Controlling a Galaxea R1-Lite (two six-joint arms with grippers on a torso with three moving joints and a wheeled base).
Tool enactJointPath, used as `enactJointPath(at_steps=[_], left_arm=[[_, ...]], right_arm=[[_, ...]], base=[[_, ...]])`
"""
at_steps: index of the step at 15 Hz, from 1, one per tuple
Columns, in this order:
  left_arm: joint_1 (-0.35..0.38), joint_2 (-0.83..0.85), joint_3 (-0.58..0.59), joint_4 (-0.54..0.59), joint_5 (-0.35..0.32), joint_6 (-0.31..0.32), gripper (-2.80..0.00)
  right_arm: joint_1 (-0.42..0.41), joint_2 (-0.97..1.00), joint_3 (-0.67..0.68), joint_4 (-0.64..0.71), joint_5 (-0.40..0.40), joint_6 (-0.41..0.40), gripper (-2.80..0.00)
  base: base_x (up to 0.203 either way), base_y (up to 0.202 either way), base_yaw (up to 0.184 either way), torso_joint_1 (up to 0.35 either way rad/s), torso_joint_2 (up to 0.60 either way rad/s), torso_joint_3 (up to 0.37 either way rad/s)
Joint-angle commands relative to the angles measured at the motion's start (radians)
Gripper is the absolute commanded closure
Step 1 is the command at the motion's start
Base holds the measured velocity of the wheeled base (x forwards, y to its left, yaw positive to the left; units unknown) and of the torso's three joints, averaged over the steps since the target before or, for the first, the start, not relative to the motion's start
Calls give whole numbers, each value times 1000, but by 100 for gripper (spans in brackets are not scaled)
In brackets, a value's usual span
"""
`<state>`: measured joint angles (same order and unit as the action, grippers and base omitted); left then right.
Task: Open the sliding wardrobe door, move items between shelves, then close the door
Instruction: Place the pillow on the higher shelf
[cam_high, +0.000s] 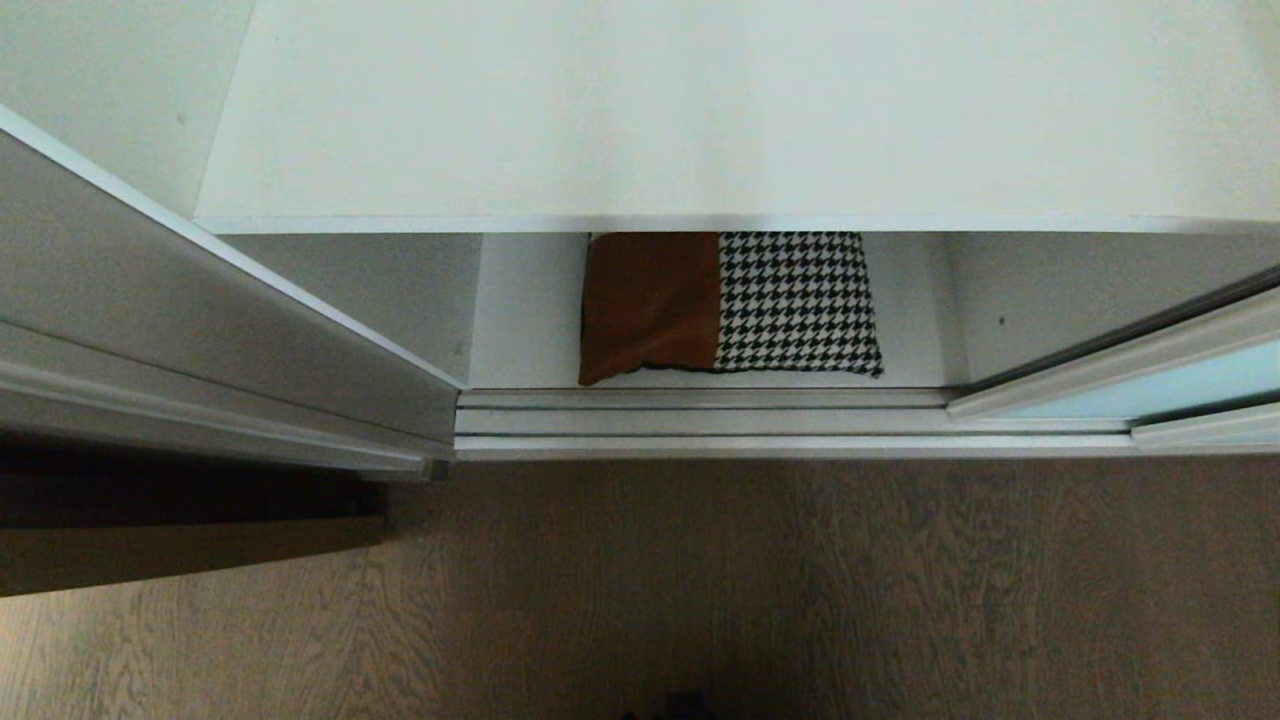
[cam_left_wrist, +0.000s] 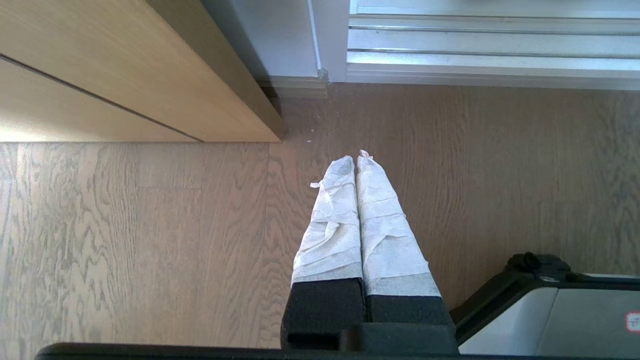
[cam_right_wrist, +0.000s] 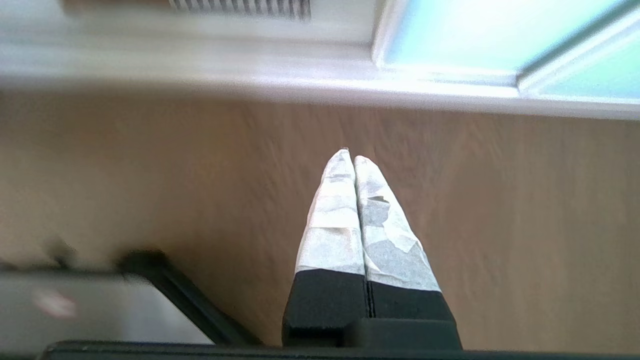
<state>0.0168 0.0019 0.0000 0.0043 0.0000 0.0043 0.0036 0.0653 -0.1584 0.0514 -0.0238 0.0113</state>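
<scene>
In the head view you are looking down into the opened wardrobe: the cushion (cam_high: 728, 305) lies flat on the lower shelf (cam_high: 520, 320) at the centre of the frame, its tan-brown half toward the left and its houndstooth half toward the right, its far edge tucked under the front lip of the upper shelf (cam_high: 700, 110), which fills the top of the frame. The cushion's near edge sits just behind the floor track (cam_high: 700, 420). The sliding wardrobe door (cam_high: 1180, 385) shows at the right edge, its pale aqua glass well clear of the cushion, leaving the bay uncovered. A grey side panel (cam_high: 200, 300) slants across the left of the frame, and wood floor (cam_high: 760, 590) fills the bottom. Neither arm appears in the head view. In the left wrist view your left gripper (cam_left_wrist: 357, 156) hangs over the floor with its white-wrapped fingers (cam_left_wrist: 335, 220) pressed together and nothing between them, near a tan wooden panel (cam_left_wrist: 125, 75) in the upper left. In the right wrist view your right gripper (cam_right_wrist: 348, 156) is likewise pinched together and empty above the floor, the aqua glass in the upper right.
</scene>
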Motion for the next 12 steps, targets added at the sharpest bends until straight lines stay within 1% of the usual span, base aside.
enactJointPath(at_steps=[1, 2, 3, 4, 6, 7, 8, 9, 10, 12], left_arm=[[0, 1, 2, 0, 0, 1, 0], [0, 1, 2, 0, 0, 0, 0], [0, 1, 2, 0, 0, 0, 0], [0, 1, 2, 0, 0, 0, 0], [0, 1, 2, 0, 0, 0, 0], [0, 1, 2, 0, 0, 0, 0], [0, 1, 2, 0, 0, 0, 0], [0, 1, 2, 0, 0, 0, 0], [0, 1, 2, -1, 0, 0, 0], [0, 1, 2, 0, 0, 0, 0]], right_arm=[[4, 203, -246, 37, 1, 64, 0], [8, 282, -332, 69, 10, 92, 0], [11, 342, -373, 114, 39, 120, 0], [14, 379, -377, 181, 111, 165, 0], [17, 421, -346, 283, 294, 282, 0], [17, 452, -339, 296, 347, 324, 0], [17, 492, -336, 298, 386, 376, 0], [17, 545, -333, 293, 406, 423, 0], [18, 598, -323, 283, 416, 449, 0], [18, 719, -270, 217, 426, 471, 0]], base=[[0, 0, 0, 0, 0, 0], [0, 0, 0, 0, 0, 0], [0, 0, 0, 0, 0, 0], [0, 0, 0, 0, 0, 0], [0, 0, 0, 0, 0, 0], [0, 0, 0, 0, 0, 0], [0, 0, 0, 0, 0, 0], [0, 0, 0, 0, 0, 0], [0, 0, 0, 0, 0, 0], [0, 0, 0, 0, 0, 0]])
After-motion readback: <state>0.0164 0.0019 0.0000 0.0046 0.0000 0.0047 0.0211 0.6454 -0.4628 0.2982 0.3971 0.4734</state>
